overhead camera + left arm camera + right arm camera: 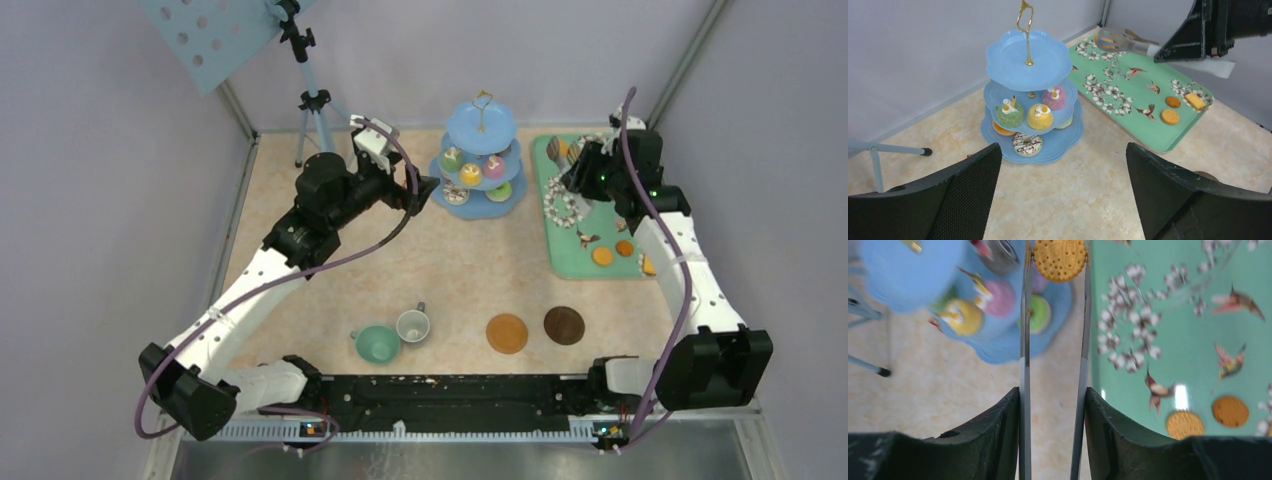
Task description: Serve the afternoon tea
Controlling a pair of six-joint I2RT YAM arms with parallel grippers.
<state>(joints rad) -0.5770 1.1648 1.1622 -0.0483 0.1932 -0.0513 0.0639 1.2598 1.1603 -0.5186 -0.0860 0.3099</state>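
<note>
The beige marbled table (450, 260) fills the middle of the top view. The left arm (250, 290) reaches up from the lower left and the right arm (685, 270) from the lower right. The green floral tray (570, 255) lies at the right of centre. Just left of it, near the top centre, stands the light-blue three-tier stand (480, 160). The left gripper (1063, 150) hovers to the left of the stand, its jaws spread wide and holding nothing. The right gripper (1052, 395) hangs over the upper end of the tray, clenched on the metal tongs (1024, 340), whose two thin blades run up the right wrist view. At the top of that view their tips pinch a round orange biscuit (1059, 259), which shows against the stand's blue rim, beside the tray's edge. In the lower centre of the top view the teal cup (378, 343) and the grey-white cup (412, 325) stand touching. To their right sit the two brown coasters (507, 333), side by side but apart. In the left wrist view three cupcakes (1039, 116), green, yellow and pink, sit on the middle tier. A striped donut (1027, 144) lies on the bottom tier. More biscuits (1170, 117) lie on the tray at the right of that view.
</note>
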